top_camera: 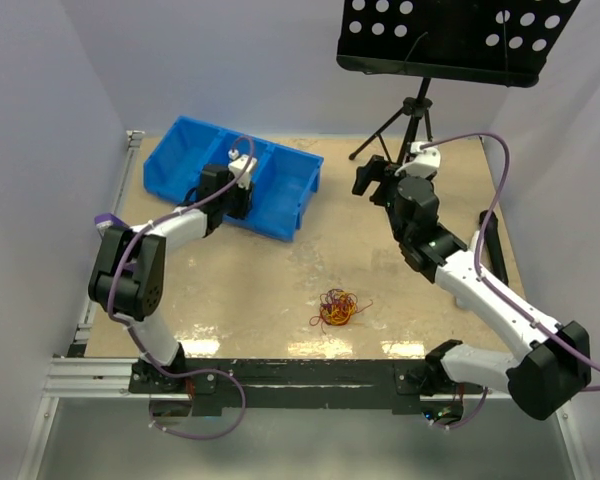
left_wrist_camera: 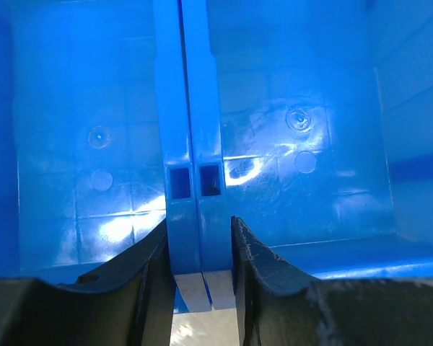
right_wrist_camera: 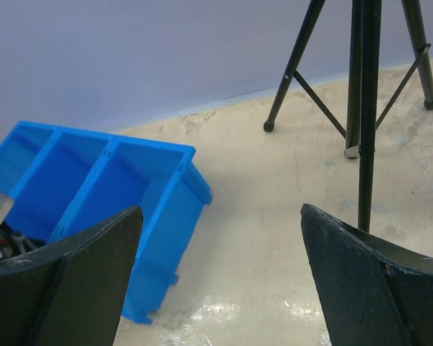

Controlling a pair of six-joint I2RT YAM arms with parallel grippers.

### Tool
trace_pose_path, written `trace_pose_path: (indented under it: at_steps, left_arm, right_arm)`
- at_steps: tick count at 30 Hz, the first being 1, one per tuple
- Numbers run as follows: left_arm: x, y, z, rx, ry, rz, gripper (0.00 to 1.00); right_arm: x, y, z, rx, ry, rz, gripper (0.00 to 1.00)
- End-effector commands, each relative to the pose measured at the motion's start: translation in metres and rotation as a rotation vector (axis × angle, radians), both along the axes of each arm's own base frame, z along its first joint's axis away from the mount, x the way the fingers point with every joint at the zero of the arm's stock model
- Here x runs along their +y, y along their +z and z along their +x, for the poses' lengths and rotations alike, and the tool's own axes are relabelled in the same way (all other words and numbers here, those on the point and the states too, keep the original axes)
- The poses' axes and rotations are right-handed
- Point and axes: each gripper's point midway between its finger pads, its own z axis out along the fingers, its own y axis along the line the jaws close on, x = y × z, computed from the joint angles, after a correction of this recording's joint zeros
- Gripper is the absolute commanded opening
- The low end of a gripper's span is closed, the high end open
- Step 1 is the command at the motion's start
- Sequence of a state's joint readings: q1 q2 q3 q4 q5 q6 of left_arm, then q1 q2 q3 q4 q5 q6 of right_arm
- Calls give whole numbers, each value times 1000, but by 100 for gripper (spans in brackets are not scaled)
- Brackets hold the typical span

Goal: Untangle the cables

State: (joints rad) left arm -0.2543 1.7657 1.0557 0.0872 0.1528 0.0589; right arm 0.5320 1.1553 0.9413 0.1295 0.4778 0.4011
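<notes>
Left gripper (left_wrist_camera: 198,245) pinches the blue bin (top_camera: 180,160) by its divider wall (left_wrist_camera: 191,108), probably to drag it, while right gripper (right_wrist_camera: 220,210) hangs wide open, cables (top_camera: 336,308) lying tangled near-centre, untouched.

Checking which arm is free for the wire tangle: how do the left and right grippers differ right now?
The left gripper is closed around the middle wall of the blue bin, fingers seemingly pressed to both sides; the right gripper gapes wide, holding nothing. The left gripper sits at the bin; the right gripper hangs above the table near the tripod. Shared: neither touches the wires, which lie tangled near the table's front edge.
</notes>
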Motion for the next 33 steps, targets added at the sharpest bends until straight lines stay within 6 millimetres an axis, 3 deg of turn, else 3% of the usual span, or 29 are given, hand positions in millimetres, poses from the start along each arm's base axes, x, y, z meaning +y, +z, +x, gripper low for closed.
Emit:
trace_pose_path:
  at_steps: [1, 5, 8, 13, 19, 22, 24, 27, 30, 33]
  left_arm:
    - [-30, 8, -36, 28, -35, -70, 20]
    - [-39, 4, -63, 58, -41, -91, 19]
    - [-55, 7, -81, 70, -87, -136, 28]
    - [-82, 18, -98, 112, -195, -234, 64]
    - [-89, 50, -96, 96, -274, -221, 82]
    - [-77, 81, -87, 41, -270, -186, 86]
    - [-60, 110, -75, -26, -238, -185, 89]
    - [-29, 134, -56, -108, -166, -129, 90]
    - [-6, 125, -38, -141, -77, -20, 90]
    - [20, 99, -20, -127, 42, 73, 89]
  right_arm:
    - [9, -25, 7, 49, 10, -10, 96]
    - [16, -57, 19, 140, 5, -47, 96]
    - [30, -82, 26, 209, 30, -65, 96]
    - [62, -117, 29, 293, 51, -92, 97]
    - [97, -134, 27, 334, 90, -104, 97]
    - [104, -143, 26, 356, 78, -124, 96]
    - [106, -148, 25, 362, 72, -125, 95]
    - [106, -158, 23, 381, 70, -136, 89]
    - [107, -167, 22, 396, 73, -147, 82]
    - [105, -172, 19, 404, 66, -164, 75]
